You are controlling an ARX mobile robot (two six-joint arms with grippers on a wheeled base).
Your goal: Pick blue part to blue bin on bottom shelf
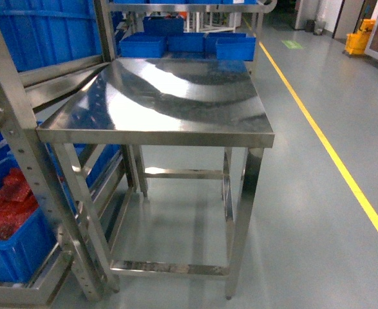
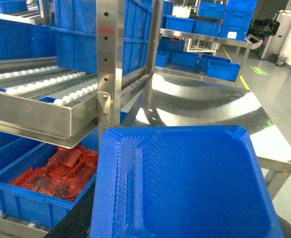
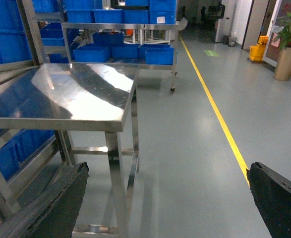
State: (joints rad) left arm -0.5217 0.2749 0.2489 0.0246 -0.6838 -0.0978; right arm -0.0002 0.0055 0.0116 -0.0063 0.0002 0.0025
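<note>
A large blue part (image 2: pixel 185 183), a shallow tray-like moulding, fills the lower half of the left wrist view and hangs in the air in front of the rack. My left gripper holds it, with its fingers hidden behind it. To its left and lower, a blue bin (image 2: pixel 41 191) of red packets sits on the bottom shelf (image 2: pixel 4 227); the head view shows that blue bin (image 1: pixel 11 248) at the lower left. My right gripper (image 3: pixel 165 198) is open over bare floor with nothing between its black fingers (image 3: pixel 46 208). Neither gripper shows in the head view.
A steel table (image 1: pixel 176 96) stands straight ahead, right of the rack post (image 1: pixel 21 141). A roller level with a steel front lip (image 2: pixel 31 116) juts out above the bin. More blue bins (image 1: pixel 185 44) sit behind the table. A yellow floor line (image 1: pixel 330 154) runs on the right.
</note>
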